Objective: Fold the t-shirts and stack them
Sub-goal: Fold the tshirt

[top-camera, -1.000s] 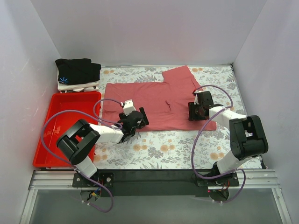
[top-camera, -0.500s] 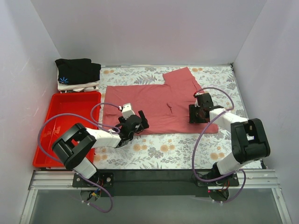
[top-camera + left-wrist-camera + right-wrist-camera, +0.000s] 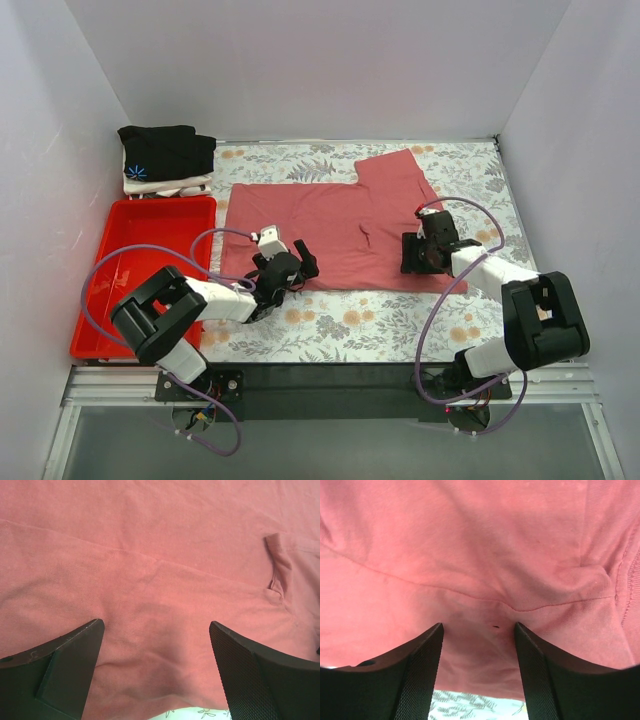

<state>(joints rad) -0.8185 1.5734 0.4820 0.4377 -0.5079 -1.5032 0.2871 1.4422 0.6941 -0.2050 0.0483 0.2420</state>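
The salmon-red t-shirt [image 3: 330, 220] lies spread flat on the floral table cover, one sleeve pointing to the back right. My left gripper [image 3: 297, 266] is open, low over the shirt's near hem on the left; in the left wrist view [image 3: 156, 647] its fingers [image 3: 65, 660] straddle wrinkled red cloth [image 3: 160, 580]. My right gripper [image 3: 408, 254] is open over the near hem on the right; in the right wrist view [image 3: 479, 650] cloth [image 3: 470, 555] bunches slightly between the fingers [image 3: 420, 675]. The folded black t-shirt [image 3: 165, 150] with a blue starburst lies on the white one [image 3: 178, 186] at the back left.
A red plastic tray [image 3: 100, 300] stands at the left, beside my left arm. The floral table cover [image 3: 350, 320] shows in front of the shirt. White walls close in the left, back and right sides.
Both grippers have moved toward the near edge of the table, staying over the shirt's hem. The red shirt's hem now lies a little nearer and its sleeve has shifted slightly right.
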